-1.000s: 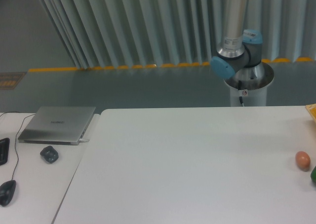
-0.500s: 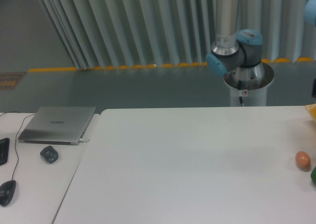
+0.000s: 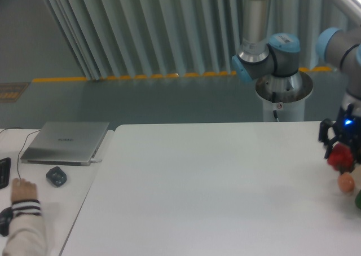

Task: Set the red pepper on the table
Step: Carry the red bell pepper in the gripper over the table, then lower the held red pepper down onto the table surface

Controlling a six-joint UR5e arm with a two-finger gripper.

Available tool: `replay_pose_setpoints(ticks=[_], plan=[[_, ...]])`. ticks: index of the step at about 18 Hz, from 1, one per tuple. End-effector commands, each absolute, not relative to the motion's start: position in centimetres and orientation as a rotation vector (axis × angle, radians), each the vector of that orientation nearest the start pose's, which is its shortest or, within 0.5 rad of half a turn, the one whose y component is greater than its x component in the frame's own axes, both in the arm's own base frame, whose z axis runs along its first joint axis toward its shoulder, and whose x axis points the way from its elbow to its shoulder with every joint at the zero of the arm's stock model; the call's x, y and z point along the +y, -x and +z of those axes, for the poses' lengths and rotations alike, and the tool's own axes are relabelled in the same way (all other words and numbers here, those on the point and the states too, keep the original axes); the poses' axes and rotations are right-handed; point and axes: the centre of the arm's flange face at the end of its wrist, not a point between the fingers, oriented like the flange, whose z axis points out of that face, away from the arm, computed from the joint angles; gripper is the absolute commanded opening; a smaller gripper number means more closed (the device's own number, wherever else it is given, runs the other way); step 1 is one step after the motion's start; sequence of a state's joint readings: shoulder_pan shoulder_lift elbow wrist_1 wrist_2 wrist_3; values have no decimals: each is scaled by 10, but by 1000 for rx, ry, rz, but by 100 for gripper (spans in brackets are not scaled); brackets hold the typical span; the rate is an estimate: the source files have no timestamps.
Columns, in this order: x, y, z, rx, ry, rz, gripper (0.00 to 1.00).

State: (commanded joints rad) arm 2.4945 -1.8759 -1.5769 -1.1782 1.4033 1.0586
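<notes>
Fixed camera view of the workcell. The black two-finger gripper (image 3: 342,152), lit by a small blue lamp on its wrist, hangs at the far right edge of the large plain white table (image 3: 214,188). Its fingers are clamped on the glossy bright red bell pepper (image 3: 340,157), which sits between them; whether the pepper's underside touches the tabletop cannot be told, as the region is blurred.

Below the pepper in the view lies a small orange-brown egg-shaped object (image 3: 346,182), and beside that, at the frame's edge, part of a green item (image 3: 358,199).

On the narrower white desk (image 3: 39,211) at left are a closed silver laptop (image 3: 66,141), a small dark round device (image 3: 56,176), and a person's hand in a striped cuff (image 3: 22,195).

Judged risks: the pepper may not yet be set down. If so, a straight descent here might press it onto the egg-shaped object, which could roll it aside or tip the pepper as the fingers part. A release too high may let the rounded, lumpy pepper roll toward the nearby table edge. A placement toward the bare middle of the table seems safer.
</notes>
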Motion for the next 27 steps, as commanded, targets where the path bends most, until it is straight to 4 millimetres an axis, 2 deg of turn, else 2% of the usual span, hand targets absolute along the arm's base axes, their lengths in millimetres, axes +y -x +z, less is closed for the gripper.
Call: replay_pose_setpoints(ticks=[2,5,6,9,12,15,24,25,27], plan=[[500,382,348,255,3003,-10,24],[512,378,338,283,2999,7,24],[524,371,325,290,3003,2,24],[545,357,301,291,3052,58,24],[556,351,289,275,3070,69,24],[559,352,281,275,3071,73,24],[565,346,275,296,3071,69,26],[565,346,275,298,3071,69,30],[565,347,276,308,3068,70,45]])
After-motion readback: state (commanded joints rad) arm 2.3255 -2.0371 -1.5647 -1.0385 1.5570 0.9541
